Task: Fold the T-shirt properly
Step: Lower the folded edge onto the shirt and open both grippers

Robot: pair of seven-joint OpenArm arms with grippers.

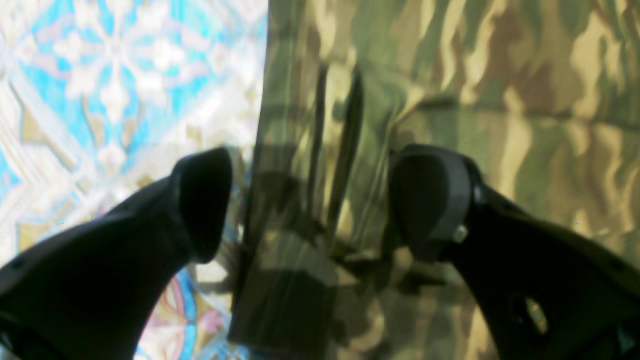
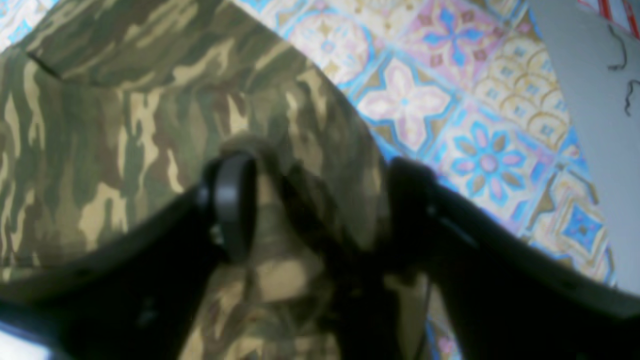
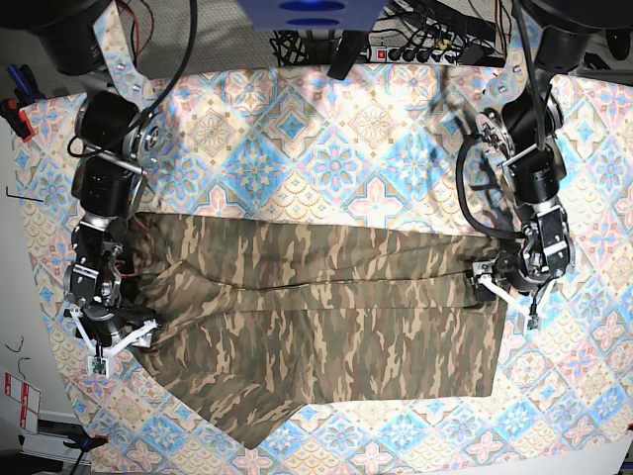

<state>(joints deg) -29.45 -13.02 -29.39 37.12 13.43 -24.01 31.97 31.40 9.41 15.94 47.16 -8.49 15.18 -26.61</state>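
Both arms [image 3: 104,168] black, round-jointed; black cables [image 3: 475,188] loop alongside; each claw [image 1: 310,200] has curved black fingers.

Pastel tile-patterned tablecloth [image 3: 326,148] — power strip [image 3: 435,47] behind it.

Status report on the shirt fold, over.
Left gripper open over the T-shirt edge. Right gripper open, straddling a cloth bump. Shirt part-folded on tablecloth. Nothing in the way.

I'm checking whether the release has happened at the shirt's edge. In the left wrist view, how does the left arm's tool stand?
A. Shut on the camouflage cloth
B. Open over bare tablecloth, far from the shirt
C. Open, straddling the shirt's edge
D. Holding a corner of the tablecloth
C: the left tool has its fingers spread wide, with the T-shirt edge loose between them, over the tablecloth.
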